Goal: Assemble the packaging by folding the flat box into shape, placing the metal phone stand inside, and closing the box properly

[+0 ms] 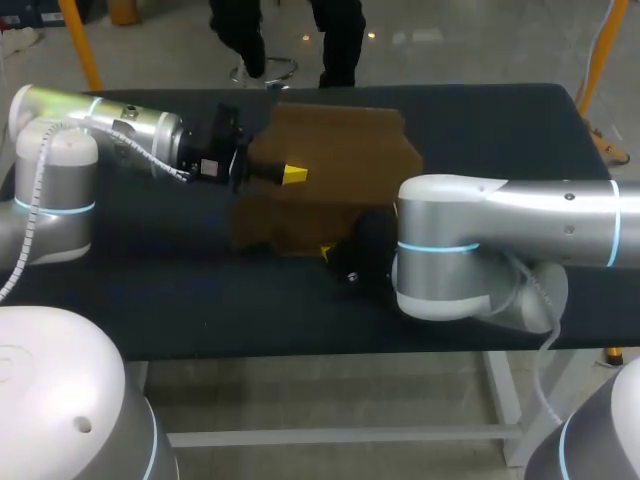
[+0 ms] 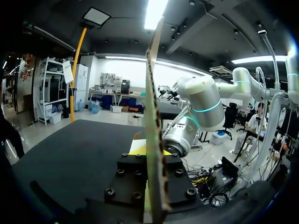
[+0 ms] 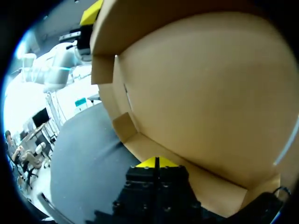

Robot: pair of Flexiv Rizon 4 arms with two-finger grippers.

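Held upright on edge over the black counter (image 1: 150, 290): brown flat cardboard box (image 1: 340, 150), long axis across; top left edge pinched in left jaws; right jaws clenched, apparently empty, just under its lower edge, nearer for folding.

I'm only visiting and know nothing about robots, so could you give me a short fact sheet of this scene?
Surface: black table
Main item: brown cardboard box, not yet closed, flaps open
Left gripper: shut on a panel of the box, holding it up
Right gripper: fingers together at the box's lower edge; unclear whether they pinch it
Phone stand: not seen in any view
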